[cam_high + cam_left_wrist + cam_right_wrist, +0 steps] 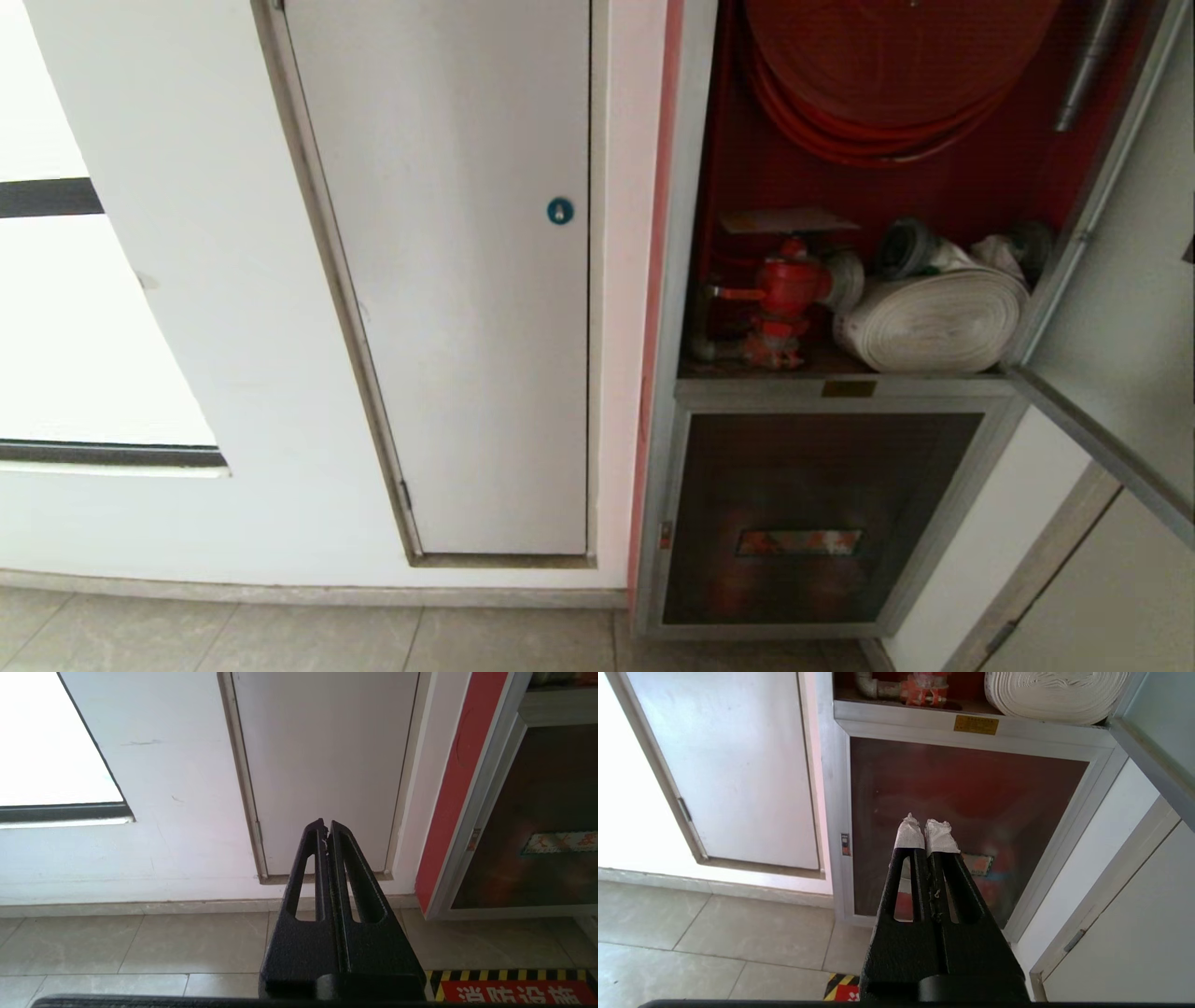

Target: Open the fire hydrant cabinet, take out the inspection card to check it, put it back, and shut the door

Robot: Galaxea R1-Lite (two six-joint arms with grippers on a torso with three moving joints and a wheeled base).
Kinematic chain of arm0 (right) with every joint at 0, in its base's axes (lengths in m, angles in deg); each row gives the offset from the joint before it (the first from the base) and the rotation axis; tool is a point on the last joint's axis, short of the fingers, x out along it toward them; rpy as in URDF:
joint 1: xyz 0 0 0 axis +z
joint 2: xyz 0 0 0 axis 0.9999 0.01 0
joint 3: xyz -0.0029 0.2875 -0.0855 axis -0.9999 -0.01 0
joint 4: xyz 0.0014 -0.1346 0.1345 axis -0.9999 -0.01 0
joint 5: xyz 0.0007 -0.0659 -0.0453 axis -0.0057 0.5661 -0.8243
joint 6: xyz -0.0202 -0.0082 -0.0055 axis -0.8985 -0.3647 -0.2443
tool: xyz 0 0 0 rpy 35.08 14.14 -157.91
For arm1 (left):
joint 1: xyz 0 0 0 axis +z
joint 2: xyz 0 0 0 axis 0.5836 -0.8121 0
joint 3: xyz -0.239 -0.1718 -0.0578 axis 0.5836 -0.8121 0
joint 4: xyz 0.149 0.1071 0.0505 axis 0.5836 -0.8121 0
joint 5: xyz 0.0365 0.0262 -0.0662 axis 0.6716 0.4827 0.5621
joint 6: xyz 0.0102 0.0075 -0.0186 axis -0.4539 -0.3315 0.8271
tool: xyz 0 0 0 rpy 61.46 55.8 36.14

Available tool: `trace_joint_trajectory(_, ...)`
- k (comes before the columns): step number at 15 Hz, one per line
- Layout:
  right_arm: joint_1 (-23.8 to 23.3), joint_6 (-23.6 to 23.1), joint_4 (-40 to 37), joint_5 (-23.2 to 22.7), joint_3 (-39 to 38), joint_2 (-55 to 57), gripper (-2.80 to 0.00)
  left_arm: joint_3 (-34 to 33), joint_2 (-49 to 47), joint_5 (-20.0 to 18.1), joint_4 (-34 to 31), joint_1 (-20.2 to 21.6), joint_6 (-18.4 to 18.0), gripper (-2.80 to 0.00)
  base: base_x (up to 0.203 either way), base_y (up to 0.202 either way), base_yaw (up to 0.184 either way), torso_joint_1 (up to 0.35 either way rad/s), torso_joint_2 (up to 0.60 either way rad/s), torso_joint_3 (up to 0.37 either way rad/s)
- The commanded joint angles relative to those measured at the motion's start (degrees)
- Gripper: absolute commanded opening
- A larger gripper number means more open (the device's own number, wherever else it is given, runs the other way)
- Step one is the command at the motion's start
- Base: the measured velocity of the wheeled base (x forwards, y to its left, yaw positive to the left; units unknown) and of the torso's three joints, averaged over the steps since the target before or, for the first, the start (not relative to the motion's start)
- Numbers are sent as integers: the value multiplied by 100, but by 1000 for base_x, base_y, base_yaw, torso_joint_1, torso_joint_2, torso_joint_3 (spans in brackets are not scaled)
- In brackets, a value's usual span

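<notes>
Silver-framed red fire hydrant cabinet (845, 392) stands with its door (1111, 308) swung open, tan card (787, 220) atop the red valve (787, 289); my 2 grippers (326, 823) (926, 826) hang low, both pinched together, empty.

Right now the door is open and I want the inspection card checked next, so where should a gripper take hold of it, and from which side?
Probably by its near edge, coming straight in from the open front. The inspection card lies flat atop the red valve, with its edges overhanging, so fingers could likely close above and below it. The cabinet's left wall stands close beside it, making a side approach awkward.
</notes>
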Motion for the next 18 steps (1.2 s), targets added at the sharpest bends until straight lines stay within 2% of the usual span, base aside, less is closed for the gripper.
trace_joint_trajectory(1,0,-5,-4,-6,0,9,-280,-9,-7,2,1,3,-1,-280,115,0,-6,1,-3,-2)
trace_joint_trajectory(18,0,-5,3,-6,0,9,-280,-9,-7,2,1,-1,-1,-280,197,0,0,4,2,2)
